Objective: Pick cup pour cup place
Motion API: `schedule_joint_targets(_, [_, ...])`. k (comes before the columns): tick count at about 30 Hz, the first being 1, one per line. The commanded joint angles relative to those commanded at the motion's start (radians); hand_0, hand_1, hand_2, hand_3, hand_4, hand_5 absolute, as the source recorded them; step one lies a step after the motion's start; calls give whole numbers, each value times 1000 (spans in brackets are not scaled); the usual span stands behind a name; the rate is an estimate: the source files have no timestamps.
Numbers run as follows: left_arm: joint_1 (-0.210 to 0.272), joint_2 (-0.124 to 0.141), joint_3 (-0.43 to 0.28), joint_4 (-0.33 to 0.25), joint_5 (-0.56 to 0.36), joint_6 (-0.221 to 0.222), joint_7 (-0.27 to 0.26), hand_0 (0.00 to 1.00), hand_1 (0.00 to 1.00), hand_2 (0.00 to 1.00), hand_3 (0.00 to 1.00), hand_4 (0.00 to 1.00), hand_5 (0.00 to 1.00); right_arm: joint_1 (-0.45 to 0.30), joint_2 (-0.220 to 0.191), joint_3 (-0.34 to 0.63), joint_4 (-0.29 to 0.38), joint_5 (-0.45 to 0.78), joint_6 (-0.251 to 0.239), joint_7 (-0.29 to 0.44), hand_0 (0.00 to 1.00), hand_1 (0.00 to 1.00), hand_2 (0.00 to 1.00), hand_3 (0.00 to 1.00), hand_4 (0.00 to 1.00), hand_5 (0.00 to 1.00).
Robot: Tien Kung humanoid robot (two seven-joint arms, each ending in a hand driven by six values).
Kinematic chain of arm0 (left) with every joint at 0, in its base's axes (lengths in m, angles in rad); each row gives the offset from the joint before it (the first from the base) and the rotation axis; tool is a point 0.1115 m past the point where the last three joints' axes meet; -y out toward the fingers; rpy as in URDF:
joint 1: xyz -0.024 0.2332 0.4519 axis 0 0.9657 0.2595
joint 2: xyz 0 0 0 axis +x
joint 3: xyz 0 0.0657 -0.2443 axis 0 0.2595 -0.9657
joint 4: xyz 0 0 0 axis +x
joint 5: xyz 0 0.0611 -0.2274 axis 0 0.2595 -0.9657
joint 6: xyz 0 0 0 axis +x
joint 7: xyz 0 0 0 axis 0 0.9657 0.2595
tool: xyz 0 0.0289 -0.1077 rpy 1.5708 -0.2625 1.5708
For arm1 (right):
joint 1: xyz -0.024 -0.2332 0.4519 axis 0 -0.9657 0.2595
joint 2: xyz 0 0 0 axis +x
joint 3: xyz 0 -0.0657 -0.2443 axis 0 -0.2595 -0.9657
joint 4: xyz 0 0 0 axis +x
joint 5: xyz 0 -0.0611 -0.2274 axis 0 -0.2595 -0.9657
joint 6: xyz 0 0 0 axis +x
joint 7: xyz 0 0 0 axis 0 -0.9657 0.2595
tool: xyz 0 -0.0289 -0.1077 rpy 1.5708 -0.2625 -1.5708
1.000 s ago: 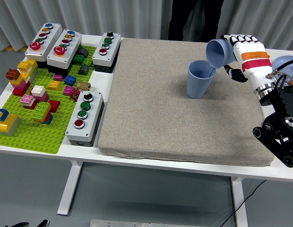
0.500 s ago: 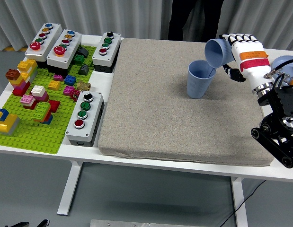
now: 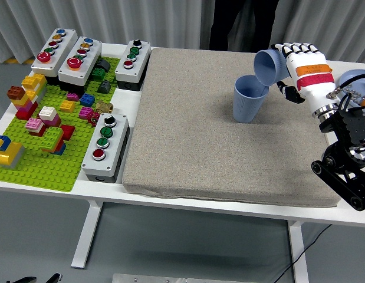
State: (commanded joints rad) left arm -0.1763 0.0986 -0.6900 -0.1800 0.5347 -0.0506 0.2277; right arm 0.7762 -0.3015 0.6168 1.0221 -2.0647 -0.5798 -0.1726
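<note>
Here the right robot hand [image 3: 301,66] grips a tilted blue cup [image 3: 269,66], its white fingers [image 3: 295,48] wrapped around the cup's body. That cup is tipped over with its open mouth facing down and to the left. Its lower rim sits right above the far rim of the upright blue cup [image 3: 249,98], close enough that I cannot tell whether the two touch.

The upright blue cup stands on the grey mat [image 3: 223,130], in the mat's far right part. The mat covers most of the white desk [image 3: 170,197].

Left of the mat lies a green building-brick baseplate [image 3: 43,156] carrying many small coloured bricks. A grey push-button box [image 3: 105,146] with black, green and red buttons stands just beside the mat's left edge, toward the near side. Another push-button box [image 3: 132,62] stands at the mat's far left corner, and two more push-button boxes [image 3: 67,55] sit further left of that, at the far end of the baseplate.

Beyond the mat's far edge a person in dark clothing [image 3: 241,23] stands; no hands of theirs show.
</note>
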Motion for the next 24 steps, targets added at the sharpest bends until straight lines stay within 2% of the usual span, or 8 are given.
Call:
schedule_joint_targets(13, [2,0,3,0,-2,0,1,777,789,855,737,513,958,-5,3,5,-7,42,-10,17,864,735,610,541,568,2])
schedule_joint_targets(15, [3,0,2,0,0,-1,2,777,789,855,737,513,958,-9,8,8,-13,94,-28,52,864,735,610,541,568,2])
schedule_joint_targets(19, [5,-1,0,0,0,0,2,777,789,855,735,513,959,-20,15,24,-15,246,-29,138,861,725,599,536,567,2])
schedule_joint_targets(23, [7,-1,-1,0,3,0,2,778,789,855,736,513,960,-37,16,55,14,401,-4,185,861,723,593,533,567,2])
schedule_joint_targets(24, [9,-1,-3,0,5,0,3,778,789,855,736,513,960,-46,16,78,40,453,11,202,861,723,593,533,567,2])
